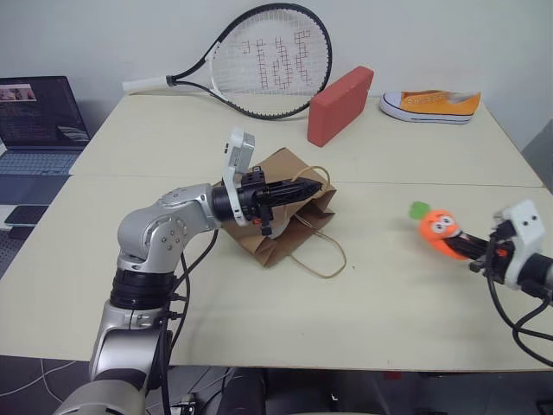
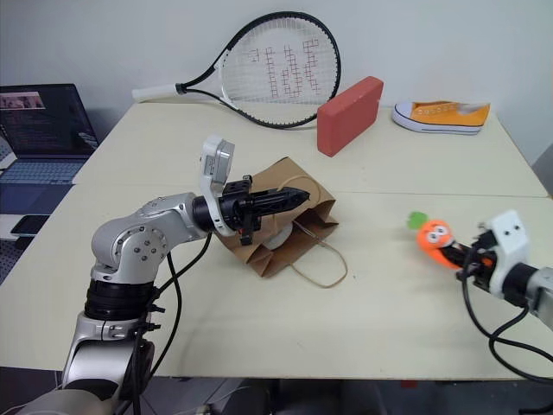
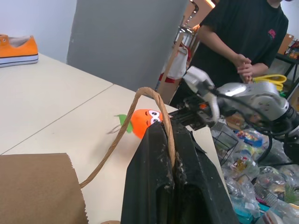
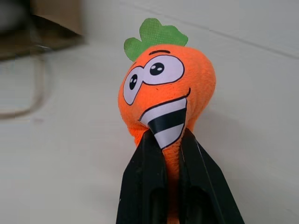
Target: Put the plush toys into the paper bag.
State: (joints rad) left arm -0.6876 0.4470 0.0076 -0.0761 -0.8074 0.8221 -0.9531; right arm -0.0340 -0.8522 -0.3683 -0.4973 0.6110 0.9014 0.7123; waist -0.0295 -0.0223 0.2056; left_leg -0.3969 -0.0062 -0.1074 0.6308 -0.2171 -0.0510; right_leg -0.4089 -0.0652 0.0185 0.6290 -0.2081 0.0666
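On the cream-coloured table (image 1: 259, 346), the plain brown kraft paper bag (image 1: 281, 220) lies near the middle, its mouth turned toward the robot's right, one thin twisted paper-cord loop handle (image 1: 321, 259) trailing on the tabletop. The left gripper (image 1: 304, 188) reaches across the bag from the robot's left, its two black fingers (image 3: 154, 186) pressed together on the other cord handle (image 3: 156, 100), which arches up over them in the left wrist view. Well off to the robot's right, the right gripper (image 4: 172, 154) has its two black fingers pinched tight on the narrow lower end of the orange grinning carrot plush toy with a green leafy top (image 4: 166, 88); the carrot sits above the table surface, apart from the bag, its face toward the robot. At the far edge of the table a black-and-white tennis racket (image 1: 259, 60) rests, just beside it a red brick-shaped block (image 1: 340, 105), and further right an orange-and-white sneaker (image 1: 432, 105). An open laptop (image 1: 39, 125) stands on a separate surface at the robot's left. A person in a black shirt (image 3: 243, 32) stands beyond the table in the left wrist view, hands clasped.
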